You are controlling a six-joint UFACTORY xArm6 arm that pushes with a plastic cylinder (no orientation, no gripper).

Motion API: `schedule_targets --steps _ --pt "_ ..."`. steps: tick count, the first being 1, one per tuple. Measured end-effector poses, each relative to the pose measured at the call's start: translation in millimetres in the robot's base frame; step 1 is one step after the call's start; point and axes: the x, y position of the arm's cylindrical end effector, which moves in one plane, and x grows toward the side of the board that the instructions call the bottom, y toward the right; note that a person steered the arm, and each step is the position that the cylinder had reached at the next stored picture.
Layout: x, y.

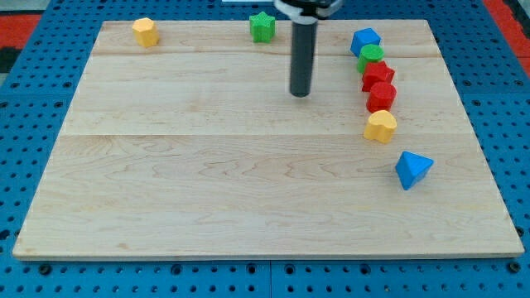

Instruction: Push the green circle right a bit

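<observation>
The green circle [372,56] sits near the view's top right, between a blue cube [364,40] above it and a red block [378,76] below it. My tip [300,93] rests on the board to the left of the green circle and a little lower, well apart from it. It touches no block.
A second red block [382,97], a yellow block [381,126] and a blue triangle [412,169] continue the column down the right side. A green star [262,26] and a yellow hexagon [145,31] lie along the top edge of the wooden board [248,182].
</observation>
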Motion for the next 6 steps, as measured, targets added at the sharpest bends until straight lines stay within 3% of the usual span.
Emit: schedule_targets --steps 2,6 --pt "-27.0 58.0" --pt "-90.4 98.8"
